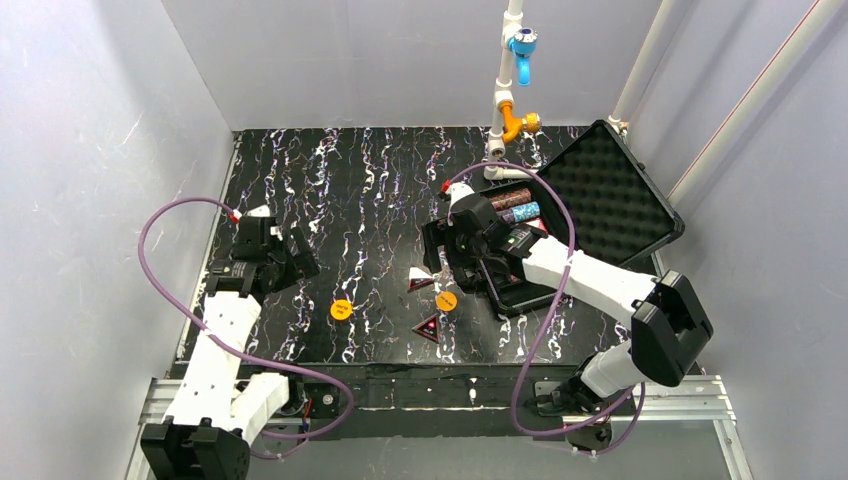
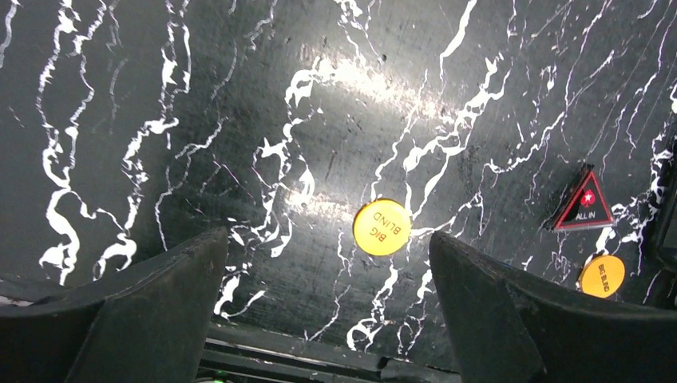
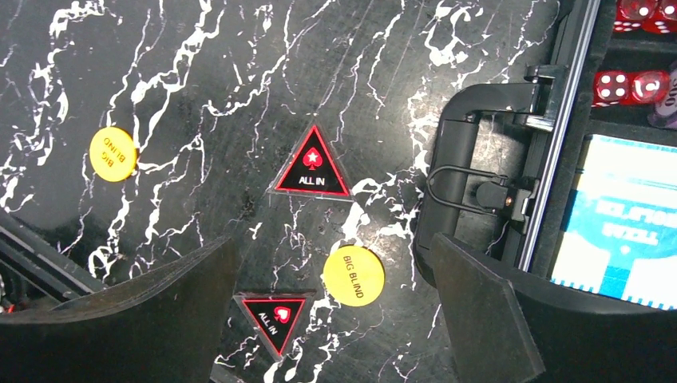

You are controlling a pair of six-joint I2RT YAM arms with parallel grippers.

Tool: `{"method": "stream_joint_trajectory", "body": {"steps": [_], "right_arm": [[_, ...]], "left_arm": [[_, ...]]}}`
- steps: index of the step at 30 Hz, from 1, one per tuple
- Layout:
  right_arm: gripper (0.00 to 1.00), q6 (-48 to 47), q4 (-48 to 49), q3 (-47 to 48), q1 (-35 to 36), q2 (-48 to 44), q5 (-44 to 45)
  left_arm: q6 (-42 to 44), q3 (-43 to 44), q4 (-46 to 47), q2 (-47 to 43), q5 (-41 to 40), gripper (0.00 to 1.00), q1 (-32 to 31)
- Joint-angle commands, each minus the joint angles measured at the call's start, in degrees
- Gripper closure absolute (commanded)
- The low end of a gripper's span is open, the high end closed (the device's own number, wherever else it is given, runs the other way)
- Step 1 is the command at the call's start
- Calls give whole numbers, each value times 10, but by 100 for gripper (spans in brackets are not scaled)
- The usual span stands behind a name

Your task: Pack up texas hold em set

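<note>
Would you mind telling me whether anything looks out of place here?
Nothing looks damaged, but four pieces lie loose on the table, left of the open case: a BIG BLIND disc, a second disc, an ALL IN marker and a second marker.

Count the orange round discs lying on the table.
2. One disc lies alone left of centre; the other disc sits close to the open case, near two triangular markers. Others may be hidden inside the case.

Light even and bright from overhead, frames sharp; one broad glare patch on the glossy desk (image 2: 355, 78) ahead of the left tool (image 2: 326, 239), which like the right tool (image 3: 331, 241) reads dark, near detail-less, slightly soft.
</note>
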Motion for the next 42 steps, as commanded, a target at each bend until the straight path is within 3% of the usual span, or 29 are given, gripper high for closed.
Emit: {"method": "stream_joint_trajectory", "body": {"steps": [1, 20, 29, 42], "right_arm": [[2, -2, 8, 24, 3, 7, 20], [2, -7, 4, 22, 8, 35, 7], [2, -8, 2, 23, 9, 47, 10], [2, -15, 6, 24, 9, 60, 2]], "left_arm": [[-45, 6, -39, 10, 2, 6, -37], [-152, -58, 14, 124, -22, 26, -164], [-174, -76, 49, 173, -27, 36, -195], [-188, -103, 78, 198, -36, 38, -205]]}}
